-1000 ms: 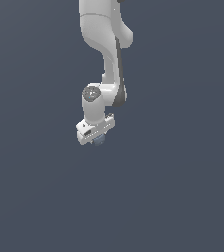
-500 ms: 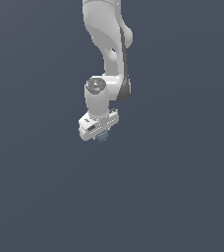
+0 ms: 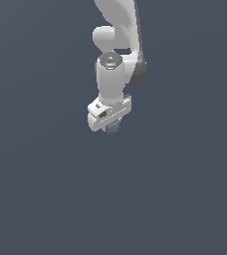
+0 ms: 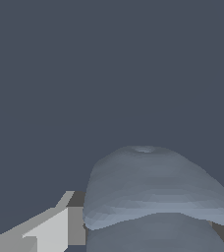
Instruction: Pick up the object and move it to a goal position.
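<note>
Under the wrist: object (image 3: 112, 128), matte grey-blue, domed, uneven lump (image 4: 153, 192).
Long axis: unclear.
Gripper (image 3: 110, 124): jaws clamped on object.

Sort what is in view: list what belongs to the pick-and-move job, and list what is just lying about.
Belongs to the job:
- grey-blue lump, sitting at the gripper
- gripper
- white arm carrying it

Lying about:
- nothing else shows; only the plain dark background

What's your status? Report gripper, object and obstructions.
White gripper shut on small grey-blue irregular lump. Lump sits between the fingers, filling the lower middle and right of the wrist view. No obstruction visible around the arm.
</note>
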Tool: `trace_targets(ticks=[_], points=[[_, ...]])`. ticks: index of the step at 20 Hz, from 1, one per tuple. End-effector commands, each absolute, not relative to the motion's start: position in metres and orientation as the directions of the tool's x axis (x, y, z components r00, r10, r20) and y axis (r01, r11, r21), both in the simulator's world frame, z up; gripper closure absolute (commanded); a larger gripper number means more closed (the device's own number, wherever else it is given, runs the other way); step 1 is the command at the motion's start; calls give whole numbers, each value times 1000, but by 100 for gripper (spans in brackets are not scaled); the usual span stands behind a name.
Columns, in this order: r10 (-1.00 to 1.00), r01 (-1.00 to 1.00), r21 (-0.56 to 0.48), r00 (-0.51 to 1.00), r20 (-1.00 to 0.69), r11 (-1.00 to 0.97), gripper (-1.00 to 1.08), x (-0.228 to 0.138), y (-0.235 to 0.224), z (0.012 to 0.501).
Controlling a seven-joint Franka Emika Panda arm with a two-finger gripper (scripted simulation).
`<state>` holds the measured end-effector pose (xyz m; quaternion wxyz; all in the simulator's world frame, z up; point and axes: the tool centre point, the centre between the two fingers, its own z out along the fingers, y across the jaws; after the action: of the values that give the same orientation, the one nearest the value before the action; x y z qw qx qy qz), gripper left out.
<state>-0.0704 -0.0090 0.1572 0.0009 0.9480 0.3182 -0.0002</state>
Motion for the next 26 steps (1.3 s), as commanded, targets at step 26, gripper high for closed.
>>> trace_targets(ticks=[26], points=[[604, 604, 0, 797, 0, -797, 108, -65, 125, 402]])
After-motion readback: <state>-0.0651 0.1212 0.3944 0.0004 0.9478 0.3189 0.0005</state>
